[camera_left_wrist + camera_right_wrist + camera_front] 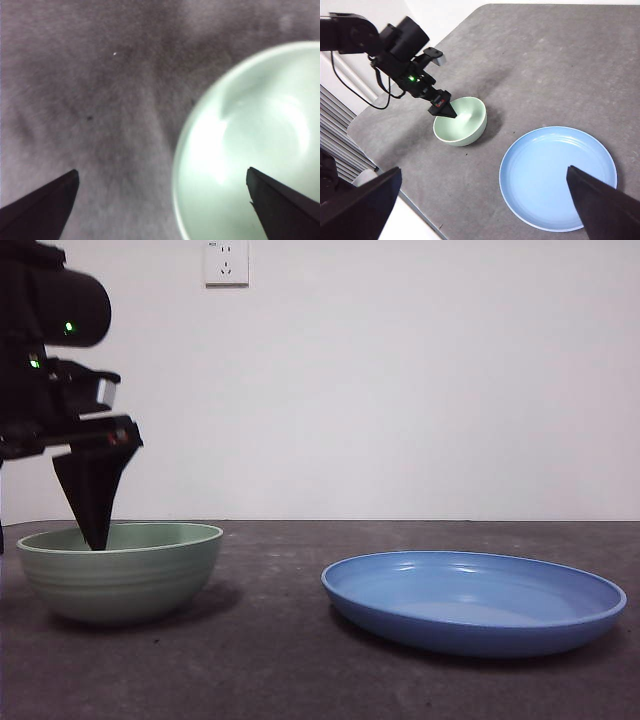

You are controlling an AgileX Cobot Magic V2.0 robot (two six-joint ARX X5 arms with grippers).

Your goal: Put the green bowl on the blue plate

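Straddling the bowl's rim, the left gripper (95,530) has its two black jaws spread wide, one dipping inside the green bowl (122,572) and the other outside its wall over bare table, as the left wrist view shows; nothing is pinched yet, and this looks like the set-up for clamping the rim so the bowl can be lifted. The bowl stands on the left of the table (300,660), well apart from the blue plate (474,600), which lies empty on the right, so the move across is not yet begun. The right gripper (485,210) waits high above the scene, its jaws also wide apart and holding nothing. The bowl is pale mint, matte, round and deep, with faint horizontal ridges round its side and a lighter lip; a thin wall like that should suit a rim grip. The plate is glossy, wide and shallow with a raised rim, clearly broader than the bowl. The table is dark grey and finely speckled.
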